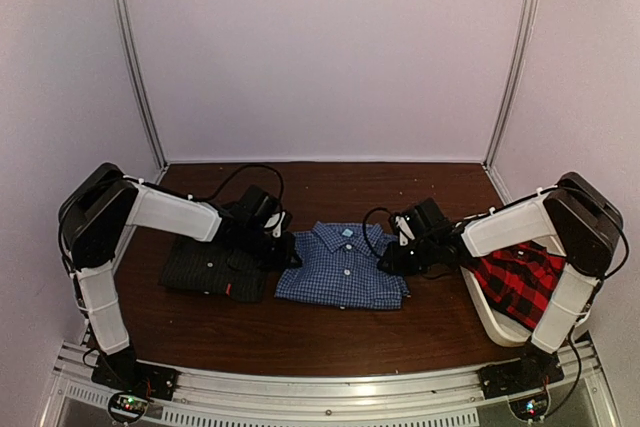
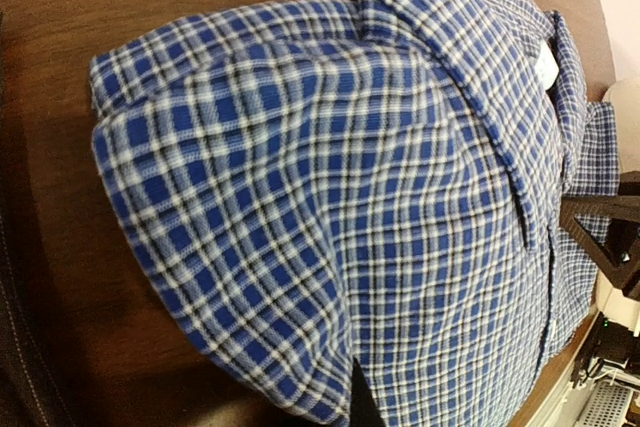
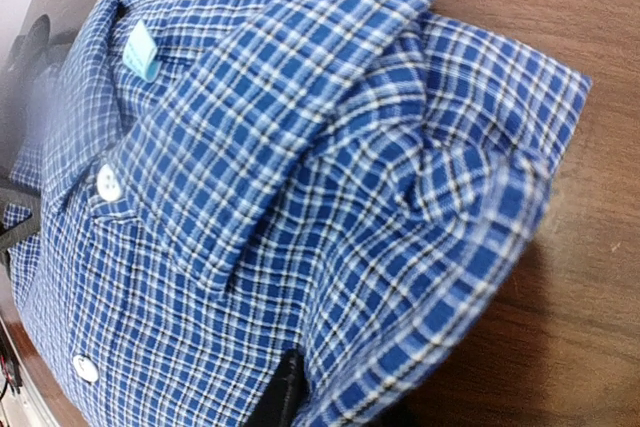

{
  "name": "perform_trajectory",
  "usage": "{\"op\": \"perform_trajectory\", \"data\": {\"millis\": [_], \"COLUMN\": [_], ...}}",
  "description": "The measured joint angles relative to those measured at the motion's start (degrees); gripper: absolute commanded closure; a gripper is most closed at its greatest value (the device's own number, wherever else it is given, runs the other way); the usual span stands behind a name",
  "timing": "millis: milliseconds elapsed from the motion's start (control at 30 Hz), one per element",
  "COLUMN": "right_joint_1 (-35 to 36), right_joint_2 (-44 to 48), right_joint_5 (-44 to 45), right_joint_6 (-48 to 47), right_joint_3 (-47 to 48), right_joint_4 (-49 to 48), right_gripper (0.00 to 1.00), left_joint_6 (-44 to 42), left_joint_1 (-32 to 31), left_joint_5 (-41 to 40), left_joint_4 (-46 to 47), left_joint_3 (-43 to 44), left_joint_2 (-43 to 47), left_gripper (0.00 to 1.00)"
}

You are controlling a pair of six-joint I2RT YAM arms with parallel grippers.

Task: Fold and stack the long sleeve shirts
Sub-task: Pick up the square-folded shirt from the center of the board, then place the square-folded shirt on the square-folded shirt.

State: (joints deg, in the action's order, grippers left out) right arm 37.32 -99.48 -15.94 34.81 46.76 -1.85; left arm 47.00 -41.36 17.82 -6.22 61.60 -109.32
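as the two arms reach in from either side, blue gingham shirt (image 1: 343, 267): folded, collar toward the far edge, lying flat in the middle of the worktop (image 1: 330, 337)
left gripper (image 1: 285, 250): at the blue shirt's left shoulder edge, jaws pinched tight on the fold of cloth there
left wrist view: one dark finger (image 2: 362, 402) shows at the bottom, tucked under the rounded check fold
right gripper (image 1: 390, 259): at the blue shirt's right shoulder edge, touching it
right jaws: only one finger (image 3: 283, 395) shows, pressed against the cloth edge; whether they have closed on it, there is no telling
charcoal shirt (image 1: 213, 269): folded, just beside the blue one, toward the worktop's left edge
red plaid shirt (image 1: 520, 282): lying in the white tub (image 1: 490, 319) at the worktop's right edge, under the right arm
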Motion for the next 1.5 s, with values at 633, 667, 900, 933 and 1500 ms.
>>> {"op": "perform_trajectory", "data": {"millis": [633, 667, 900, 933, 1500], "right_joint_1": [0.22, 0.28, 1.07, 1.27, 12.66], "right_joint_2": [3.89, 4.74, 8.22, 8.28, -4.52], "right_joint_5": [-2.34, -2.40, -2.73, -2.73, -1.62], "right_joint_6": [0.59, 0.61, 1.64, 1.84, 12.26], "right_joint_3": [1.14, 1.55, 4.24, 4.66, 21.40], "right_joint_4": [2.84, 3.39, 4.24, 4.17, -8.02], "right_gripper": [1.00, 1.00, 1.00, 1.00, 1.00], "left_joint_6": [0.00, -0.02, -0.66, -0.81, -4.22], "left_joint_1": [-0.22, -0.26, -0.24, -0.11, 13.75], "left_joint_5": [-0.61, -0.76, -4.13, -4.76, -12.59], "left_joint_4": [-3.28, -3.87, -9.27, -9.90, -23.45], "left_joint_3": [2.40, 2.67, 4.44, 4.59, -1.79], "left_joint_2": [0.87, 1.20, 6.27, 7.15, 25.75], "left_gripper": [1.00, 1.00, 1.00, 1.00, 1.00]}}
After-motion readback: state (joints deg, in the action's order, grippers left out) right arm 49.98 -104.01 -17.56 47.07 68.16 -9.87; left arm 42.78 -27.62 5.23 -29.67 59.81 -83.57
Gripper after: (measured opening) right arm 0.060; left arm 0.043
